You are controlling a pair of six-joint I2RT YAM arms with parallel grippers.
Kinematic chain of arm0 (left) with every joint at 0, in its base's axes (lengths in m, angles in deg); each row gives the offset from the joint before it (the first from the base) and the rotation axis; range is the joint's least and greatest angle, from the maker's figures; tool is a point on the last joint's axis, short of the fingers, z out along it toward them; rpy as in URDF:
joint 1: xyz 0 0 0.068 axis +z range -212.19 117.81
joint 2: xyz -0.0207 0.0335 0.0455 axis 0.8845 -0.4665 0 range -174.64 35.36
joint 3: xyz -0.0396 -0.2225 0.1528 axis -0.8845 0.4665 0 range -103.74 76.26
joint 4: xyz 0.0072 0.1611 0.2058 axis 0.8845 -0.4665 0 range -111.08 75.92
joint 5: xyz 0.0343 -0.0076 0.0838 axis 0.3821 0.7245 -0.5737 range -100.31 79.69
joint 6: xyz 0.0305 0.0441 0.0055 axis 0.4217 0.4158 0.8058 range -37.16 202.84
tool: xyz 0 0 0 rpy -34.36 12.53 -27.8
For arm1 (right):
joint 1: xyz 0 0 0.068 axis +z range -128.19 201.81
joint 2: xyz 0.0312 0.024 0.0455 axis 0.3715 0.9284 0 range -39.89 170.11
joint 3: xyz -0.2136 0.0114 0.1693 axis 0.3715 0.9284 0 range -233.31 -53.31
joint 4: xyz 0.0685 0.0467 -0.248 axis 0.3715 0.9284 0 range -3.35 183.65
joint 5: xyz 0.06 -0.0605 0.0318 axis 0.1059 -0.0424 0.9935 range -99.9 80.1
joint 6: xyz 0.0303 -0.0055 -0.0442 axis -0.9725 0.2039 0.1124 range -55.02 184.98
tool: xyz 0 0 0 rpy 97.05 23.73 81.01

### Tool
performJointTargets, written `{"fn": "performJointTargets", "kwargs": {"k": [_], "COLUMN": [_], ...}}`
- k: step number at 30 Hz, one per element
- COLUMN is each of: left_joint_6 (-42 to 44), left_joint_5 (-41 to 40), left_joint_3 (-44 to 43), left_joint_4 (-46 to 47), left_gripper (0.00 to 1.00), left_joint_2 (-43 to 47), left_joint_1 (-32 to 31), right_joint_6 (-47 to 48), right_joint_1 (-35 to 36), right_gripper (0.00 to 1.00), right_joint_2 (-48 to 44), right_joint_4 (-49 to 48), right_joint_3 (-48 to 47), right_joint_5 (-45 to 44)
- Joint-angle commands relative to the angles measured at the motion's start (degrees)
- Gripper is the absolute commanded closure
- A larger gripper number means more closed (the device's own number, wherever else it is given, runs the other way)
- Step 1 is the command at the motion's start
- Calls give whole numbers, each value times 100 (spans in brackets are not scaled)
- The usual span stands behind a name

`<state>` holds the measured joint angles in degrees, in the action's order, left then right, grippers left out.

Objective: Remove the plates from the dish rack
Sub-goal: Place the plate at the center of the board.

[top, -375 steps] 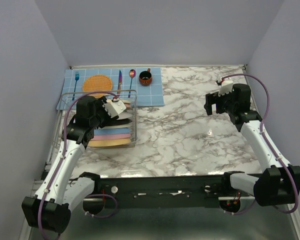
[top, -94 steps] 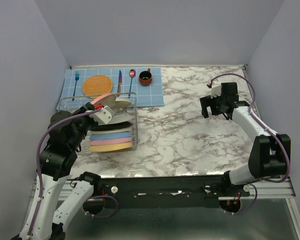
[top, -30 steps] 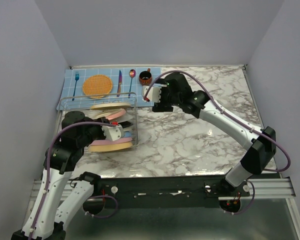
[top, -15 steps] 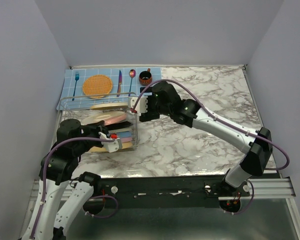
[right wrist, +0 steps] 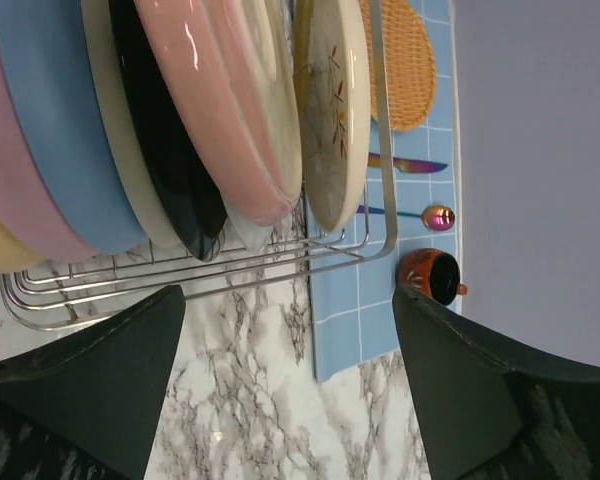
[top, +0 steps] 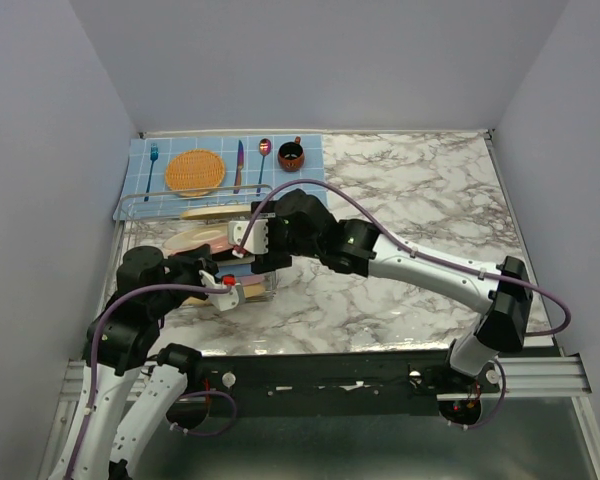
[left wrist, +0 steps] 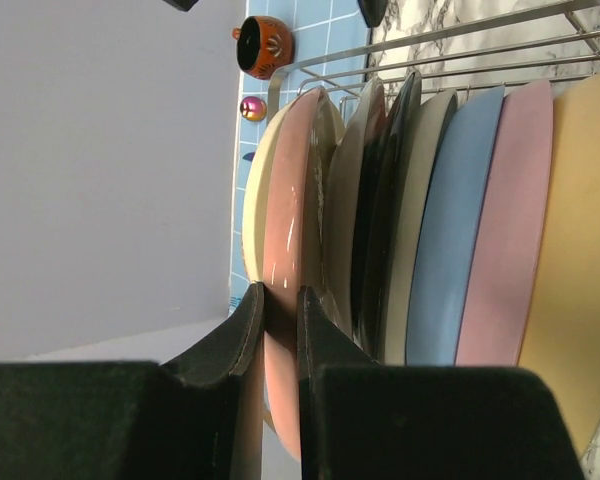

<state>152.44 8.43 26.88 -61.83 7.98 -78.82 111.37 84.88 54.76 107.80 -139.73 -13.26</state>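
Note:
The dish rack [top: 180, 197] stands at the left and holds several plates on edge. My left gripper [top: 225, 287] is shut on the rim of a salmon-pink plate [top: 202, 240] that stands tilted in the rack. The left wrist view shows its fingertips [left wrist: 280, 295] pinching that plate [left wrist: 285, 200], with the black-rimmed [left wrist: 388, 200], blue [left wrist: 450, 220], pink [left wrist: 505, 220] and yellow [left wrist: 575, 240] plates beside it. My right gripper [top: 252, 250] is wide open and empty over the rack's right side. In the right wrist view [right wrist: 290, 340] it hovers by the rack wire [right wrist: 280, 262], below the twig-motif plate [right wrist: 332, 110].
A blue checked placemat [top: 310, 185] lies behind the rack with an orange woven disc [top: 195, 172], a fork [top: 152, 160], a knife [top: 239, 160], a spoon [top: 264, 150] and a dark red cup [top: 290, 155]. The marble tabletop [top: 420, 210] stretches to the right.
My right arm has swung further left and nearer, from the rack's right edge to over the plates. My left gripper keeps its hold on the salmon-pink plate, nearly still.

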Motion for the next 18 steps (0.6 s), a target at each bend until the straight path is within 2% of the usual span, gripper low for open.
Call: {"fn": "performJointTargets", "kwargs": {"k": [1, 18], "left_joint_6": [-140, 9], "left_joint_5": [341, 472], "left_joint_3": [17, -168], "left_joint_4": [-42, -112], "left_gripper": [100, 100], "left_joint_2": [39, 66], "left_joint_1": [-34, -34], "right_joint_6": [-341, -561], "right_joint_1": [65, 338], "right_gripper": [7, 9], "right_joint_2": [167, 800], "right_joint_4": [47, 118], "right_joint_3": [-394, -1150], "right_joint_5": [-16, 195]}}
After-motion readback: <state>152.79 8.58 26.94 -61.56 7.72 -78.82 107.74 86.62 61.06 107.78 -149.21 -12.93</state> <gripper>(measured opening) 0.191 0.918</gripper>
